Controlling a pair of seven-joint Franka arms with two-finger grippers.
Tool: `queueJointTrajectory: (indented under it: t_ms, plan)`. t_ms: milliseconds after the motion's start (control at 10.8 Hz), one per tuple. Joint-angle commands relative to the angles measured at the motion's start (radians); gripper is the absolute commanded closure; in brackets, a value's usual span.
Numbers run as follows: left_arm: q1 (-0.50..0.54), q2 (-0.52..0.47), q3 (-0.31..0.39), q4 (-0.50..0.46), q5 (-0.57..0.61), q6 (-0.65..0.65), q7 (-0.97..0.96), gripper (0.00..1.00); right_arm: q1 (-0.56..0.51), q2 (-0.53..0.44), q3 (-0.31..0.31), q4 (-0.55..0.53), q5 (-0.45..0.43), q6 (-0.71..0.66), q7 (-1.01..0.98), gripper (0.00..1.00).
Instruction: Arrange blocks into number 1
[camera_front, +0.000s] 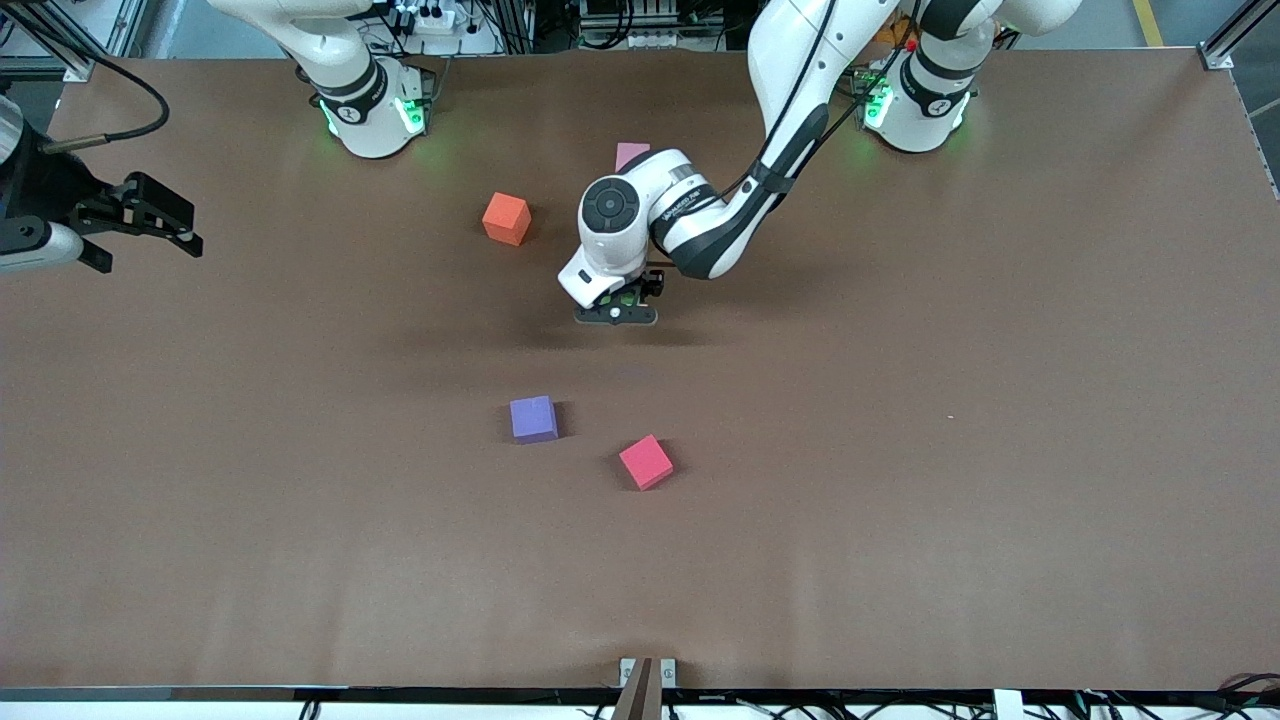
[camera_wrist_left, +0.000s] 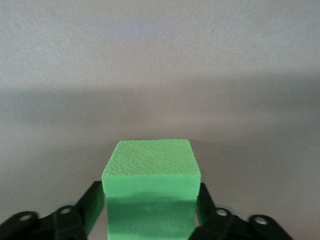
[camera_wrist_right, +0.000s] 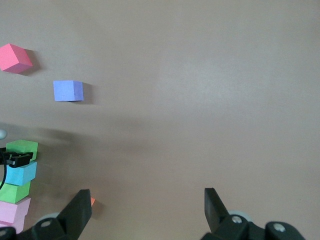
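Observation:
My left gripper (camera_front: 617, 312) is low over the middle of the table, opening around a green block (camera_wrist_left: 150, 170) to let it go. In the right wrist view this green block (camera_wrist_right: 21, 147) heads a line with a sky blue block (camera_wrist_right: 20, 172), a second green block (camera_wrist_right: 15, 191) and a pink block (camera_wrist_right: 12, 212). The left hand hides most of that line in the front view, where only the pink block (camera_front: 631, 155) shows. Orange (camera_front: 506, 218), purple (camera_front: 533, 418) and red (camera_front: 645, 461) blocks lie apart. My right gripper (camera_front: 150, 225) waits open at its end.
The brown table (camera_front: 950, 420) has wide bare room toward the left arm's end and along the edge nearest the front camera. The left arm's forearm (camera_front: 780, 160) slants over the table between its base and the line of blocks.

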Motion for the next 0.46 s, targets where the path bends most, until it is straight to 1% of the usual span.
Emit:
queueJointTrajectory:
  t_ms: [0, 93, 186, 371]
  plan:
    - [-0.011, -0.003, 0.018, 0.018, -0.029, -0.019, -0.015, 0.00, -0.009, 0.005, 0.004, 0.020, -0.007, -0.014, 0.016, 0.00]
    - [-0.003, -0.023, 0.027, 0.022, -0.027, -0.042, -0.013, 0.00, -0.018, 0.005, 0.005, 0.019, -0.004, -0.016, 0.025, 0.00]
    - [0.001, -0.054, 0.056, 0.022, -0.029, -0.050, -0.012, 0.00, -0.021, 0.003, 0.007, 0.019, -0.004, -0.017, 0.045, 0.00]
    - [0.046, -0.144, 0.065, 0.024, -0.030, -0.105, -0.013, 0.00, -0.019, 0.003, 0.008, 0.020, -0.002, -0.016, 0.093, 0.00]
